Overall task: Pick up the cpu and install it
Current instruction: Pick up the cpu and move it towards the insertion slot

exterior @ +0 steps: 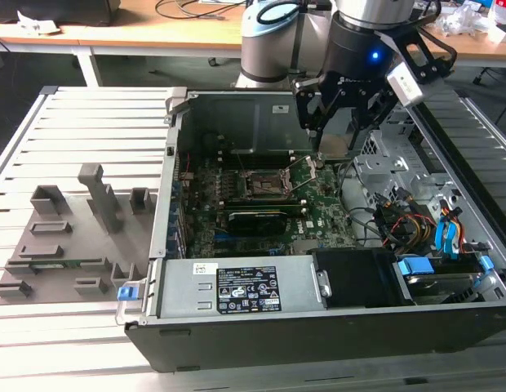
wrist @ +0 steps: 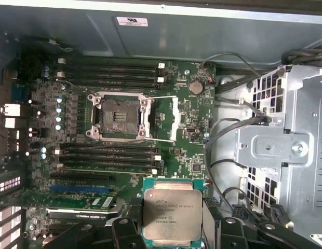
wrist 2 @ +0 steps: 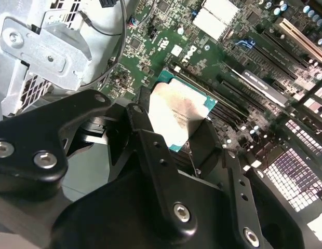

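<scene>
Looks like a robotics lab or test workshop to me: a robot arm [exterior: 351, 41] stands at a slatted metal table [exterior: 90, 114], its gripper [wrist: 174, 226] clamped on a cpu [wrist: 171, 212] over an opened PC case [exterior: 318, 347] with the motherboard [wrist: 189, 153] bare. There's a grey slotted tray [exterior: 65, 245] on the table beside the case. Behind it all run plain wooden benches [exterior: 155, 33] with loose cables [exterior: 188, 8] lying on them.
</scene>
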Robot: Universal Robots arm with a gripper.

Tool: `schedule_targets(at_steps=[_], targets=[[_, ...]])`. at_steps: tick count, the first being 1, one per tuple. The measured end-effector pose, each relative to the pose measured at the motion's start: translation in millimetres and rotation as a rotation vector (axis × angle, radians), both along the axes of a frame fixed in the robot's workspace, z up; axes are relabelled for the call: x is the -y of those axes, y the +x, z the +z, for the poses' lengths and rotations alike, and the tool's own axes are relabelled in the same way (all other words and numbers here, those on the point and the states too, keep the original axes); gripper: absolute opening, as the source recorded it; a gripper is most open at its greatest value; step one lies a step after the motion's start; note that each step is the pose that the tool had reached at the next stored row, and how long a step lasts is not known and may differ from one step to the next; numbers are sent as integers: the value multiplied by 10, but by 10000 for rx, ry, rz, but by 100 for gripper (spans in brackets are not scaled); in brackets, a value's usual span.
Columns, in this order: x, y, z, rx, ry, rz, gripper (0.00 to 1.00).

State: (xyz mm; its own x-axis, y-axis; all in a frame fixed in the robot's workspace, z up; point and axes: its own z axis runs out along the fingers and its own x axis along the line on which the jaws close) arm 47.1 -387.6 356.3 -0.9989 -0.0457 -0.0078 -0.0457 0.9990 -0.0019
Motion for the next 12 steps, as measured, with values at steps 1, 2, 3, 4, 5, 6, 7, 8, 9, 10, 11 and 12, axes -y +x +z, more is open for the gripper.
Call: schedule_targets(at_steps=[1, 2, 3, 4, 5, 6, 7, 8, 9, 10, 11, 12], targets=[[-1, -7, -17, 0, 0, 0, 55], [-1, -12, -32, 0, -1, 0, 55], [-1, -15, -42, 0, -2, 1, 55], [-2, -17, -49, 0, -1, 0, 55], [-3, -23, -67, 0, -1, 0, 55], [-4, -27, -78, 0, -1, 0, 55], [-6, -31, -85, -1, -1, 1, 55], [-11, -37, -100, 0, -1, 0, 55], [-29, -47, -117, 0, 0, 1, 55], [-65, -72, -138, 0, -1, 0, 55], [-112, -100, -151, 0, -1, -1, 55], [-171, -141, -163, 0, -6, 2, 55]])
